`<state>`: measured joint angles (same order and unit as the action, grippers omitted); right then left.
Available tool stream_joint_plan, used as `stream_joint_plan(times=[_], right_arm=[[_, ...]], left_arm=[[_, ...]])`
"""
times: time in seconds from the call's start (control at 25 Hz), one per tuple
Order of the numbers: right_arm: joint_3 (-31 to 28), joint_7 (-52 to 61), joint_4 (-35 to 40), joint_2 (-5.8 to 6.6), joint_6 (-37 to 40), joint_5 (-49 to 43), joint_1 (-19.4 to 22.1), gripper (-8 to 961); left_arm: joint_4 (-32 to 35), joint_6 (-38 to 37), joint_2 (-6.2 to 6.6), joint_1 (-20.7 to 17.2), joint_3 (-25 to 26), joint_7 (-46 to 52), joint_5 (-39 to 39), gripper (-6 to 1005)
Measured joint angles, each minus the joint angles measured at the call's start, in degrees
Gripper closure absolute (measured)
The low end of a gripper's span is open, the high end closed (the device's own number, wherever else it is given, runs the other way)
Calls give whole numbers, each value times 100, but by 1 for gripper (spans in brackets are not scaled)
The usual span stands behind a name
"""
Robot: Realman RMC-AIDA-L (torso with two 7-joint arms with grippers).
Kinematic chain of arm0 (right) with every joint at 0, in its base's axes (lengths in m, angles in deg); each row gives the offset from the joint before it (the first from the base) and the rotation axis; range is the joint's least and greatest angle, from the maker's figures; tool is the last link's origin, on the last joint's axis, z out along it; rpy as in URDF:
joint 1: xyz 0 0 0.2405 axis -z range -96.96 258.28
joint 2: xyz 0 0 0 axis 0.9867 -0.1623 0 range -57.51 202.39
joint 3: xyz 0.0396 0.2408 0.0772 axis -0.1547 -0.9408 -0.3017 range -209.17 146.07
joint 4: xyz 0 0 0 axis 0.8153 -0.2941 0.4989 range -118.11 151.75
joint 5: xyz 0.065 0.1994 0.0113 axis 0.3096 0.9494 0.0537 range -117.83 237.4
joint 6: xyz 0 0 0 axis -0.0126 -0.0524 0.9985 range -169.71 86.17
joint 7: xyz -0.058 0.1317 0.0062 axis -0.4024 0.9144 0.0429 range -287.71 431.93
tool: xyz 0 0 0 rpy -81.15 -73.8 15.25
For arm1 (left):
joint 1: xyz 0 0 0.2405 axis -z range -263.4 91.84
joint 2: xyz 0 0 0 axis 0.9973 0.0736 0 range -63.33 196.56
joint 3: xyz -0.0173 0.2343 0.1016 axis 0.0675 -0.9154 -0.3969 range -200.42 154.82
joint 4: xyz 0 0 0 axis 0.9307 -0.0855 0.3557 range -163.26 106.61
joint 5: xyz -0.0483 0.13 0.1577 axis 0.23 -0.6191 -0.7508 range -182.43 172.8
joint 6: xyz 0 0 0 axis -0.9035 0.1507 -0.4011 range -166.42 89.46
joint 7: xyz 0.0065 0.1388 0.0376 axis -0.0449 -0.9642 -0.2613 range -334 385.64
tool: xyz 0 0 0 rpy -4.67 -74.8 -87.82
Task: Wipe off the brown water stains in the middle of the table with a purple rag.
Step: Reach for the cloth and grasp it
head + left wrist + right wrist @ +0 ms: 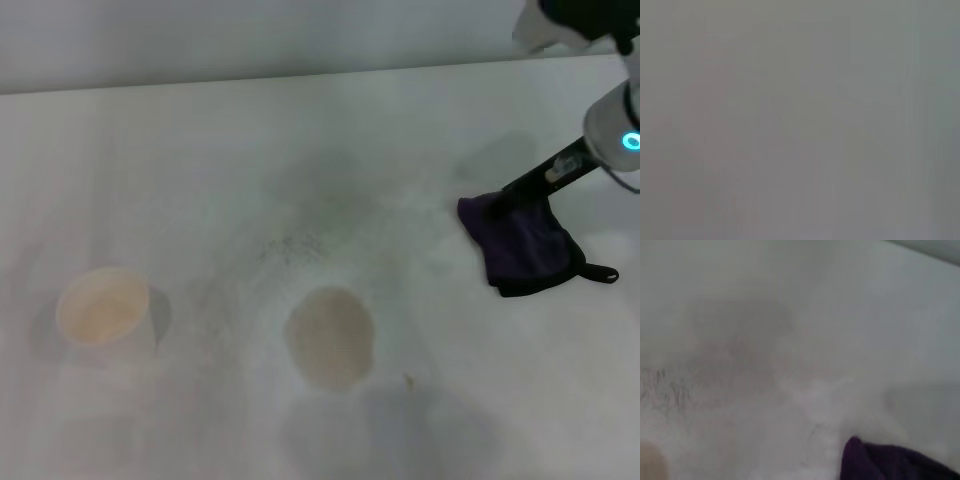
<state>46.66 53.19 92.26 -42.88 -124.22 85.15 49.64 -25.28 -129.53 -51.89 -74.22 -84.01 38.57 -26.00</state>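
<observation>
Dark purple rag with black edging; pale tan stain; white table with grey speckles; cream cup.

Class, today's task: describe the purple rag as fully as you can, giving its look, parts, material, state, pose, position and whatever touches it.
The purple rag is a small dark purple cloth that looks soft, edged in black, with a black loop poking out at its near right corner. It lies bunched and folded on the white table, at the right side, well apart from the brown water stains in the middle. The right gripper reaches down toward its far edge, open and still a little above it. The right wrist view shows one crumpled purple corner.
</observation>
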Motion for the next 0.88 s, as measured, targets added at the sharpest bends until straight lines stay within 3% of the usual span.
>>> stream_joint_plan(times=[0.44,0.88], right_arm=[[295,24,-1178,-8,660,-223,-523,96],[286,104,-1443,-9,654,-530,-637,122]], left_arm=[[29,1,-16,17,2,-26,-2,116],[6,21,-6,100,-5,-27,-9,115]])
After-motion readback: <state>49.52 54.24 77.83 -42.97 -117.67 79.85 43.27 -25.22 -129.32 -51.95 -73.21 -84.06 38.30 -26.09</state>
